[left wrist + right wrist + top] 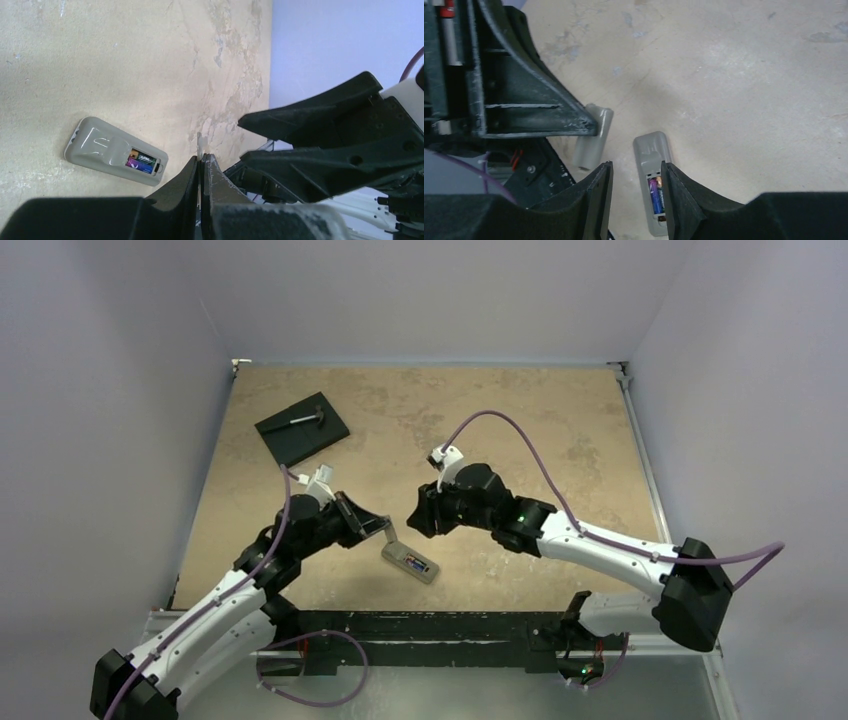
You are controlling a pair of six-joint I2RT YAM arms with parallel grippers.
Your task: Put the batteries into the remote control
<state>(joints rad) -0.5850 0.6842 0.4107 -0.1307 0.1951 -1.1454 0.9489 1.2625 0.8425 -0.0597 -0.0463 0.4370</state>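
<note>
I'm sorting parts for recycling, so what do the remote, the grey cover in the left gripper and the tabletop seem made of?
Remote: likely molded plastic, matte grey, with rounded edges and raised ribs. Cover: seemingly the same matte grey plastic, thin and slightly curved. Tabletop: tan, mottled like stone or laminate; cannot tell which.

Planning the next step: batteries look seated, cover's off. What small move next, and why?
Probably bring the right tool to the grey cover and close on it, to take it from the left tool for the open recess of the remote: both batteries sit inside, uncovered, and the right tool hangs open above it.
</note>
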